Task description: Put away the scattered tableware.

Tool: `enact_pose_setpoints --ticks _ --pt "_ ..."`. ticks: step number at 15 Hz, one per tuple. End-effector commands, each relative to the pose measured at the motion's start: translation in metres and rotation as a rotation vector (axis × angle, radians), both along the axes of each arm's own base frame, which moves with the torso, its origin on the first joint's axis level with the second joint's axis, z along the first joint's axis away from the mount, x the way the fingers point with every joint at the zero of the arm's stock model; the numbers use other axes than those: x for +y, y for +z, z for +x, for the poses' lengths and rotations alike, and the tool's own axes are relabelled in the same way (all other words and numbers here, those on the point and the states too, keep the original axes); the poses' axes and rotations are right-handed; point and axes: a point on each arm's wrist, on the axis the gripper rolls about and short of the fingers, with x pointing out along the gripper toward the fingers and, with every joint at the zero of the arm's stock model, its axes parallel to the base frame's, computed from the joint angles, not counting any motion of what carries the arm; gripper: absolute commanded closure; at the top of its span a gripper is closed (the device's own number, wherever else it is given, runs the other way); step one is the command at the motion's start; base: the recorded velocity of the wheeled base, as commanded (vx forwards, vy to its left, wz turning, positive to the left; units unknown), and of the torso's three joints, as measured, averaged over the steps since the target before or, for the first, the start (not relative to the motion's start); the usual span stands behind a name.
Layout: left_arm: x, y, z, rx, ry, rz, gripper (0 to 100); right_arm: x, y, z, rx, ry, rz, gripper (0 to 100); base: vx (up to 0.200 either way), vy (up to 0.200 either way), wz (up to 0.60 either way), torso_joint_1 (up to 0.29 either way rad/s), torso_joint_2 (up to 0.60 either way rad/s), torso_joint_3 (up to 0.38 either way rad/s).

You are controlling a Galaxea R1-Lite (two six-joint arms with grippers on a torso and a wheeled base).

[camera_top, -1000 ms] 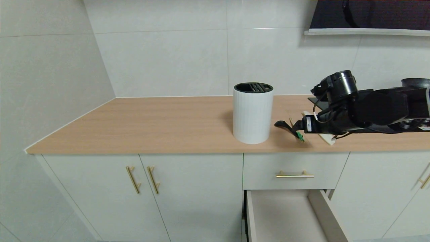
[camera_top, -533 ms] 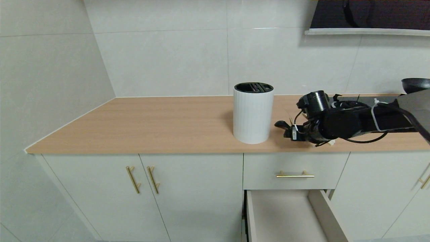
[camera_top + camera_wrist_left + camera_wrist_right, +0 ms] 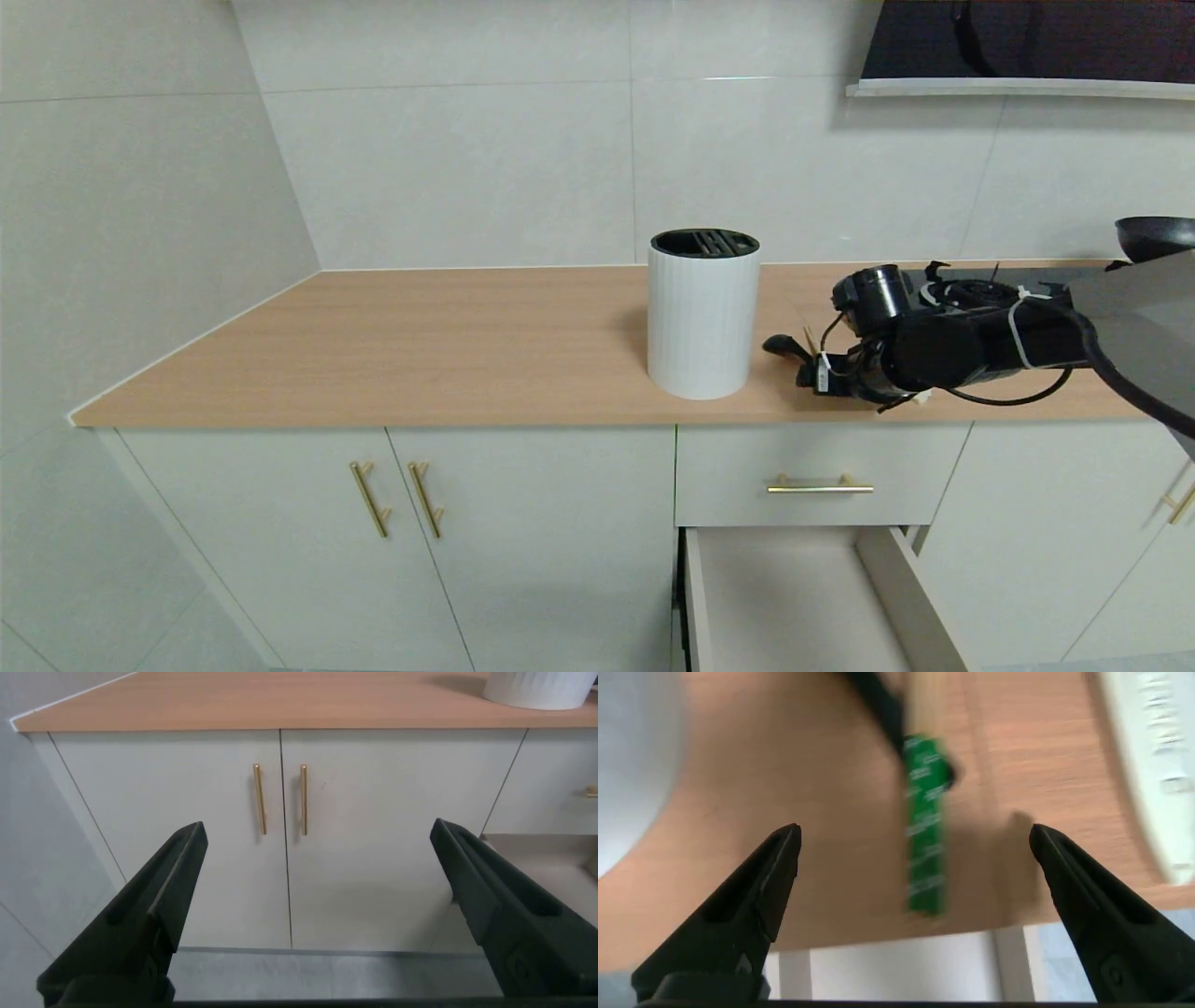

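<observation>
Green plastic marks one end of a thin utensil [image 3: 926, 826] that is seen lying flat on the worktop [image 3: 785, 784] in the right wrist view. It lies directly between the spread fingers of the right pincer [image 3: 913, 849], which is open and grips nothing. The utensil's long axis is laid across the line joining the two fingers (so a plain closing should meet its narrow sides). The top of its green part is met by a black utensil [image 3: 878, 705]. Whether any finger touches it cannot be told.

In the head view the right pincer [image 3: 810, 375] is set low over the worktop [image 3: 420, 345], near the white holder [image 3: 702, 317], with the black utensil [image 3: 780, 345] lying between the two. From that view are had the holder's slotted top and the open drawer [image 3: 794, 597] under the worktop's edge, either of which may be judged the destination. From the wrist view is had the exact bearing of the green end.

The left pincer [image 3: 318, 849] is open too and is placed low before the cabinet doors [image 3: 374, 877], well apart from the tableware. The right arm is judged plainly the nearer one.
</observation>
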Motion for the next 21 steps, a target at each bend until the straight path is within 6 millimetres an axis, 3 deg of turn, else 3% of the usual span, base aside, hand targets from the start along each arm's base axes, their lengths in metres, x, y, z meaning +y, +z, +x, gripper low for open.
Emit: enact_pose_setpoints --ticks 1,2,9,12,14,15,17,21 --pt "0.000 0.000 0.000 0.000 0.001 0.000 0 -0.002 0.001 0.000 -0.003 -0.003 0.001 0 0.000 0.000 0.00 0.000 0.00 0.000" --pt "0.000 0.000 0.000 0.000 0.001 0.000 0 -0.002 0.001 0.000 -0.003 -0.003 0.001 100 0.000 0.000 0.00 0.000 0.00 0.000" --pt "0.000 0.000 0.000 0.000 0.001 0.000 0 -0.009 0.006 0.002 -0.016 -0.019 0.005 100 0.000 0.000 0.00 0.000 0.00 0.000" --pt "0.000 0.000 0.000 0.000 0.001 0.000 0 -0.010 0.022 -0.004 -0.045 -0.021 0.015 100 0.000 0.000 0.00 0.000 0.00 0.000" --pt "0.000 0.000 0.000 0.000 0.001 0.000 0 -0.015 0.053 -0.029 -0.079 -0.035 0.057 100 0.000 0.000 0.00 0.000 0.00 0.000" --pt "0.000 0.000 0.000 0.000 0.001 0.000 0 -0.021 0.072 -0.061 -0.078 -0.033 0.071 100 0.000 0.000 0.00 0.000 0.00 0.000" --pt "0.000 0.000 0.000 0.000 0.001 0.000 0 -0.031 0.102 -0.105 -0.120 0.002 0.106 100 0.000 0.000 0.00 0.000 0.00 0.000" --pt "0.000 0.000 0.000 0.000 0.001 0.000 0 -0.036 0.118 -0.196 -0.042 0.160 0.152 100 0.000 0.000 0.00 0.000 0.00 0.000"
